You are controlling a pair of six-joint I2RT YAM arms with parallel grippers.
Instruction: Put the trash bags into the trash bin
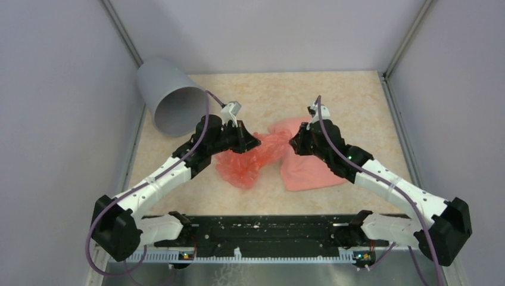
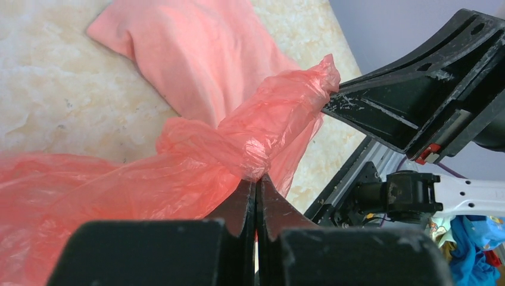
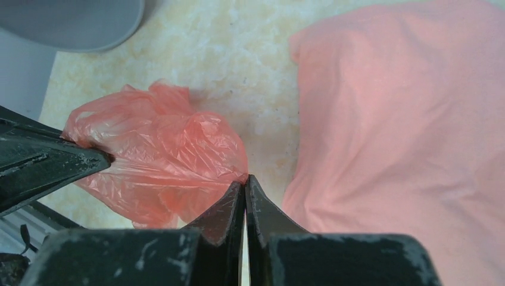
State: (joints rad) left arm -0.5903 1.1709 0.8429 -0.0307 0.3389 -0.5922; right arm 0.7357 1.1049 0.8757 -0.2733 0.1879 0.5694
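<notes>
Between the left fingers [image 2: 237, 208], the red bag [image 2: 250, 137] is thin, crinkly, glossy see-through film. Beside the right fingers [image 3: 229, 208], the pink bag [image 3: 405, 119] looks matt and softly creased. The fingers are scuffed black plastic; the bin [image 1: 172, 98] is smooth matt grey.

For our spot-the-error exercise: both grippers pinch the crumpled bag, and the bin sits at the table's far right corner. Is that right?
Not quite. The bin is at the far left corner, as the top view shows. The left gripper and right gripper do both pinch the crumpled bag.
</notes>
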